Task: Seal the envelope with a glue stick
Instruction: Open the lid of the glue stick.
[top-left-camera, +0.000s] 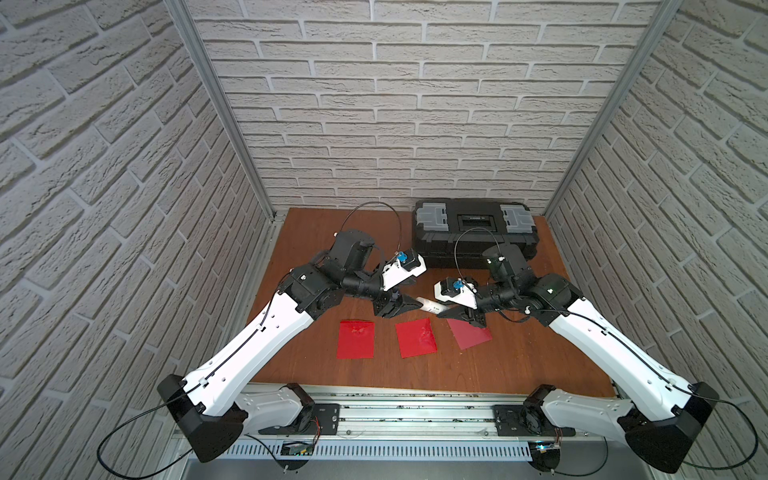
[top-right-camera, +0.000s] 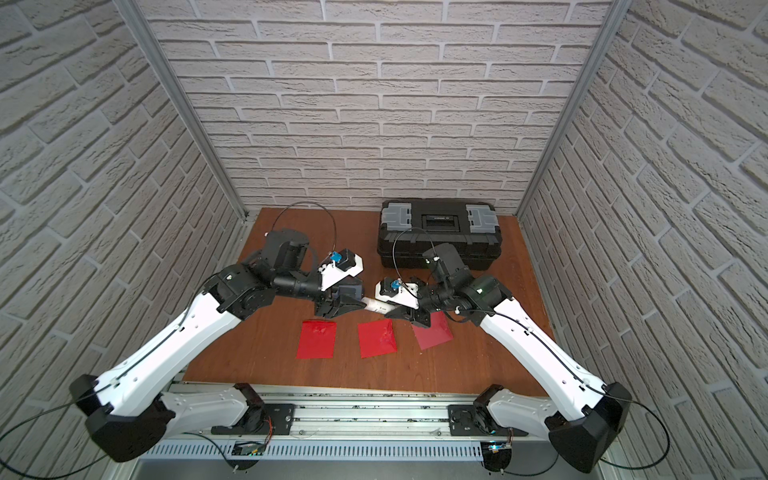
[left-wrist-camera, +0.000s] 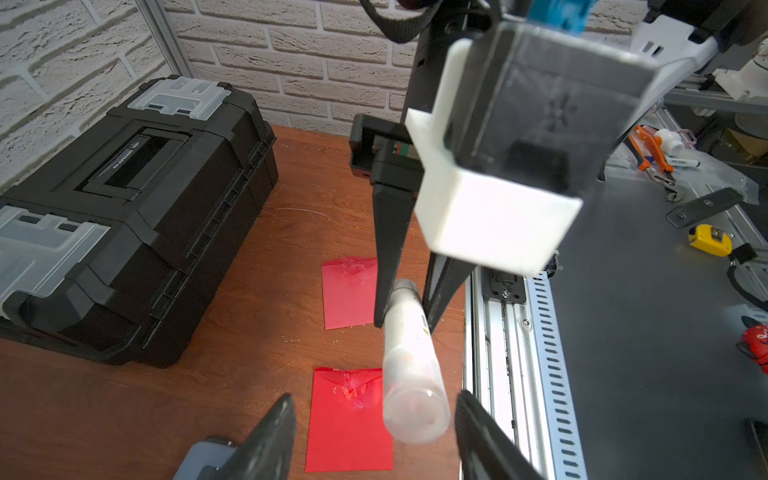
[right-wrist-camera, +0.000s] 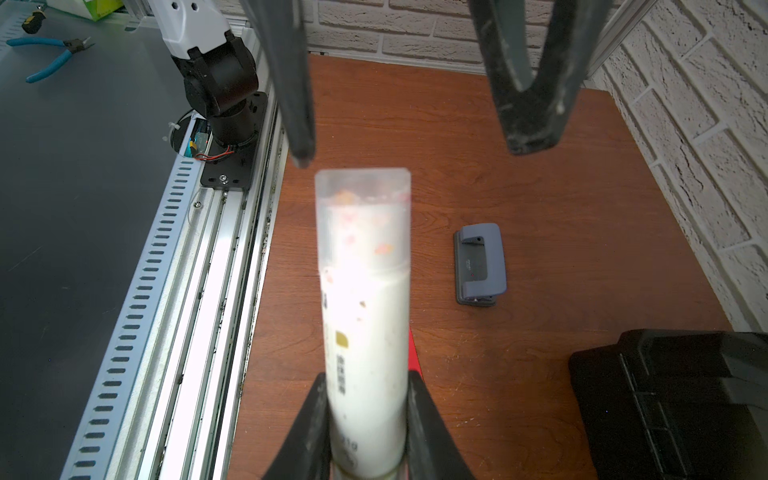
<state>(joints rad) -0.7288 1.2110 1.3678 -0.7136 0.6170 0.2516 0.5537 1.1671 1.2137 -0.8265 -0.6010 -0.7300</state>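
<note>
One brown table (top-left-camera: 316, 232) w/ black toolbox (top-left-camera: 473, 232) at back, 3 red envelopes (top-left-camera: 415, 338) in a row nearer the front, and a grey-blue hole punch (right-wrist-camera: 480, 266) lying apart on the wood. R gripper (right-wrist-camera: 365, 386) pinches base end of glue stick (right-wrist-camera: 363, 291), held off the table btwn both arms, capped end twd L gripper (left-wrist-camera: 374, 399). L jaws are spread either side of the cap, not touching it.

Bright, even light from overhead; only soft shadows on the brown wooden counter (top-left-camera: 519, 361). Both top views slightly soft, with heavy fisheye bowing of the grey brick walls (top-left-camera: 104, 166) toward the edges. Wrist views: white plastic glue stick (right-wrist-camera: 365, 299) blown out and blurred close-up; strong glare on the silver metal rail (right-wrist-camera: 224, 249).
</note>
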